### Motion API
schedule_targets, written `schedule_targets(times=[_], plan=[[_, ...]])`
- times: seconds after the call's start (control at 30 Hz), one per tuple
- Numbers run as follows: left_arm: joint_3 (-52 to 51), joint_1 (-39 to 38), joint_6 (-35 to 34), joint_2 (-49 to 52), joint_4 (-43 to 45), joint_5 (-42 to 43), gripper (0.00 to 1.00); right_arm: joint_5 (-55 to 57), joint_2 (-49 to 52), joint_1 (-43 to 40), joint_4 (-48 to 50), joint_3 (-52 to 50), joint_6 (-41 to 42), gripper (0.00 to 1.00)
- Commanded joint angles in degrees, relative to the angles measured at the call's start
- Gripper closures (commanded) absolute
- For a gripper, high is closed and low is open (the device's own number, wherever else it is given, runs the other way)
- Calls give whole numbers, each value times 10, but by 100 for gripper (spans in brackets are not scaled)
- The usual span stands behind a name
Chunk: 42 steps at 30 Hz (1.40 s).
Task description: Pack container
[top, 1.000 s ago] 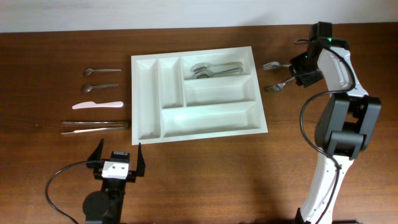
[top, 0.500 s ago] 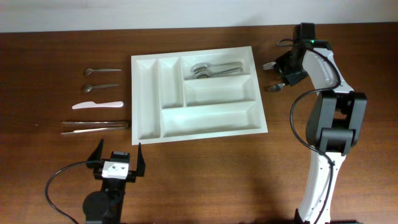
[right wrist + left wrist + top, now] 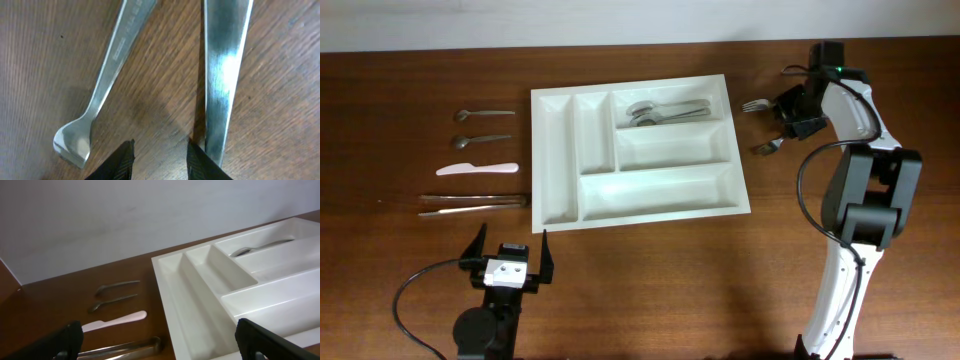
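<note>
The container [image 3: 556,160] is a white tray with five compartments in the middle of the table; several spoons [image 3: 665,110] lie in its far right compartment. Two forks lie to its right, one farther back [image 3: 756,104] and one nearer [image 3: 766,147]. My right gripper [image 3: 790,108] hovers low over their handles. In the right wrist view it [image 3: 161,162] is open over bare wood, one handle's end [image 3: 72,145] to its left and the other handle [image 3: 222,75] beside its right fingertip [image 3: 202,160]. My left gripper [image 3: 510,255] [image 3: 157,332] stands wide open and holds nothing, in front of the container's [image 3: 200,295] left corner.
Left of the container lie two small spoons [image 3: 485,113] [image 3: 480,140], a white knife [image 3: 477,169] and metal tongs [image 3: 472,203]. The left wrist view shows the same knife [image 3: 114,321] and tongs [image 3: 125,347]. A white wall runs along the table's far edge.
My right gripper swung left over the forks, then eased back slightly, its jaws a little wider. The nearer fork has shifted a bit toward the front. The left arm is still.
</note>
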Motion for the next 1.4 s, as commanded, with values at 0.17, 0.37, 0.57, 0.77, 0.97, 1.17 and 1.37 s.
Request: schedule_targets(times=[0.17,0.37,0.57,0.77,0.97,1.17,1.37], plan=[[-4,-2,9,-4,1,-4,1,-47,7,1,11,6,-55,62],[-4,-2,9,-4,1,-4,1,-58,5,1,-4,28,-99,67],[-4,-2,9,-4,1,-4,1,10,-25,1,-46,64,-97,71],[-4,-2,9,-4,1,-4,1,69,-35,1,-119,108,-65,60],[-4,-2,9,-4,1,-4,1,77,-33,0,-124,107,-65,58],[-4,-2,9,-4,1,-4,1,82,-28,1,-137,89,-63,58],[-4,-2,9,-4,1,-4,1,82,-26,1,-135,64,-63,58]])
